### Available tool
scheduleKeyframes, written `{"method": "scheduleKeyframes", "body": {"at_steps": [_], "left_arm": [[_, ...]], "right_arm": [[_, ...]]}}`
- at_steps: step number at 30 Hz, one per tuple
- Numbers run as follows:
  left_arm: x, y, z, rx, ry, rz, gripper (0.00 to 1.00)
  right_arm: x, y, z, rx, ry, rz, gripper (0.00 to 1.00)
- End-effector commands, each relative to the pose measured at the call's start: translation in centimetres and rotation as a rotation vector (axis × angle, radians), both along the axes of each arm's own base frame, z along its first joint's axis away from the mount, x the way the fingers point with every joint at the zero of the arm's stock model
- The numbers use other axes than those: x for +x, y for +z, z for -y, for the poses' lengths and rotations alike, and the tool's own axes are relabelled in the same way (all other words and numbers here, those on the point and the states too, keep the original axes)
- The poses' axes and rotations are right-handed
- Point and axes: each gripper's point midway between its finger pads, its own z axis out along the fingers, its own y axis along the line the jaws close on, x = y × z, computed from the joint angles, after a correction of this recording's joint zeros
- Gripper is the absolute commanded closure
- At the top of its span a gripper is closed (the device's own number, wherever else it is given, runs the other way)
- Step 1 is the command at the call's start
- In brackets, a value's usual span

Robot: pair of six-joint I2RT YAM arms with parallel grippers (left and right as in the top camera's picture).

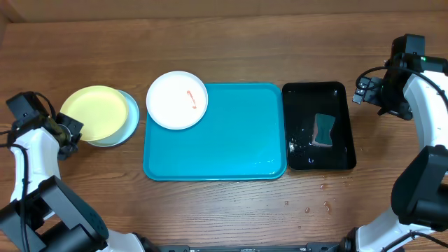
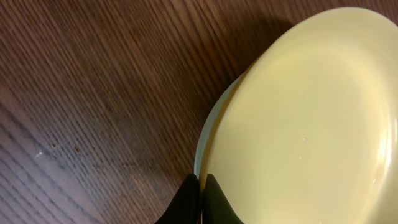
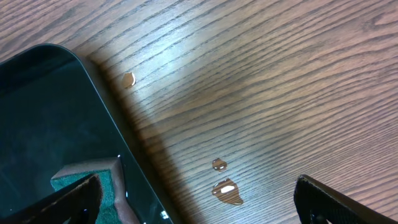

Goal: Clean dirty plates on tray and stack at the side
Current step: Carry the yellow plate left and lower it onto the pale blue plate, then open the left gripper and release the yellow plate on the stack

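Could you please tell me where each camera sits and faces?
Overhead: above the table, facing down on the turquoise tray; both arms show.
Left wrist: on the left arm, facing the yellow-green plate; shut left tool shows.
Right wrist: facing the table beside the black tray; open right tool shows.
Shared: overhead and right wrist both show the sponge.

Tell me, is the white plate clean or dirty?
Dirty: the white plate, overlapping the turquoise tray's corner, shows a small orange-red smear.

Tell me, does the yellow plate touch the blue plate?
Not touching. The overhead view shows the yellow plate held above the blue plate, which shows only as a crescent along its right side.
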Motion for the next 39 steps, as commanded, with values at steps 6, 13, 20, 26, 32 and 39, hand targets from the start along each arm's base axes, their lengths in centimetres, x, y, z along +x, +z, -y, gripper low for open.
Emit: {"method": "scheduleKeyframes", "body": {"at_steps": [6, 13, 20, 26, 32, 39], "left_arm": [[1.1, -1.0, 1.3, 0.027, -0.049, 0.021, 0.96], [1.1, -1.0, 0.8, 0.089, -0.04, -0.009, 0.96], [1.0, -0.9, 0.6, 0.097, -0.035, -0.013, 0.96], [2.0, -0.8, 1.7, 0.052, -0.095, 0.032, 0.49], [5.1, 0.6, 5.2, -0.032, -0.3, 0.152, 0.53], [8.4, 4.6, 10.8, -0.02, -0.512, 0.164, 0.57]], "right_arm": [[0.4, 0.7, 0.2, -0.005, -0.007, 0.027, 0.0], [0.4, 0.7, 0.2, -0.005, -0.007, 0.027, 0.0], [0.4, 0.7, 0.2, -0.005, -0.007, 0.027, 0.0], [0.4, 0.7, 0.2, -0.005, -0.007, 0.027, 0.0], [0.4, 0.7, 0.2, -0.005, -0.007, 0.027, 0.0], [0.4, 0.7, 0.2, -0.005, -0.007, 0.027, 0.0]]}}
